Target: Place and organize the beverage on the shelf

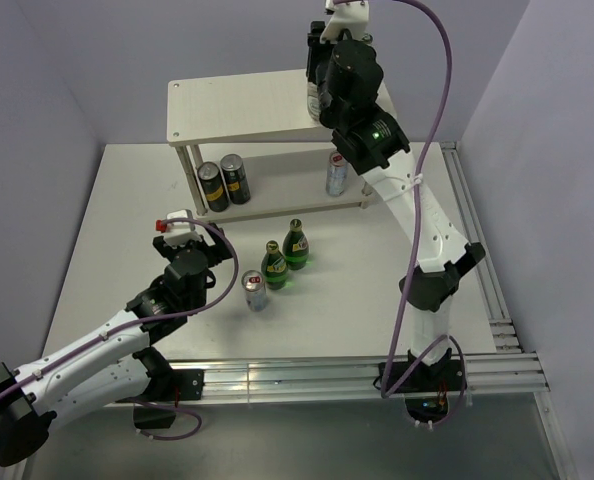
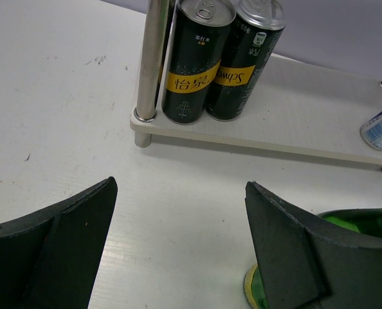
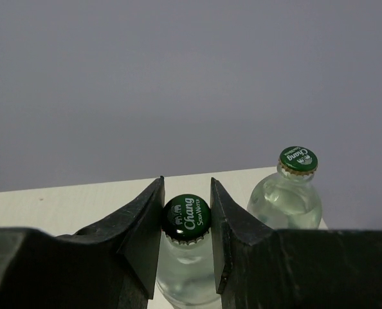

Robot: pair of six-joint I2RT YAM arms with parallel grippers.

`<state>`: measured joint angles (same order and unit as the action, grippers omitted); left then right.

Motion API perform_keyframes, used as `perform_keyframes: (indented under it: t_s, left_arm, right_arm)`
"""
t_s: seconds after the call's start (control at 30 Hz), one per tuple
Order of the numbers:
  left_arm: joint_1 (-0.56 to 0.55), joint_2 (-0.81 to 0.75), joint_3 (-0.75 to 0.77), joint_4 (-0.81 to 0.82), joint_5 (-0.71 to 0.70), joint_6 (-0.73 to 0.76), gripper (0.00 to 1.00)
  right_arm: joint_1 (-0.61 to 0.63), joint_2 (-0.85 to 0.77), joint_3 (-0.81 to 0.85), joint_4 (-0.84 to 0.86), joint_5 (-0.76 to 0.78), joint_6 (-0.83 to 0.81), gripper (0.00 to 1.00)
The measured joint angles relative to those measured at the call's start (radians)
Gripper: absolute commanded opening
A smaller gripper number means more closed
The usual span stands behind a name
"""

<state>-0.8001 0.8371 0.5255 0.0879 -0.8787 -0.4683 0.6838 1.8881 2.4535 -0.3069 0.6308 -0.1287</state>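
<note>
arms reach two ways: right arm stretches far over the shelf [image 1: 237, 105] top, right gripper [image 3: 186, 222] clamped on a clear bottle [image 3: 181, 277] standing there. left gripper [image 2: 181, 238] spread apart, low over the table [image 2: 62, 96], beside a green bottle [image 2: 364, 222].

**A:** what's this rig sitting on?

**B:** white table [image 1: 117, 225], metal rails [image 1: 317, 371] along its near and right edges. Plain lilac-grey walls [image 1: 227, 40] left, far and right; soft, even light.
</note>
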Motion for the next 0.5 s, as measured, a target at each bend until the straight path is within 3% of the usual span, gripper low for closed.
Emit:
perform_keyframes:
  t_s: [0.5]
  left_arm:
    - [0.000, 0.023, 0.000, -0.002, 0.002, 0.000, 0.88]
  right_arm:
    - [-0.104, 0.084, -0.001, 0.089, -0.069, 0.027, 0.00]
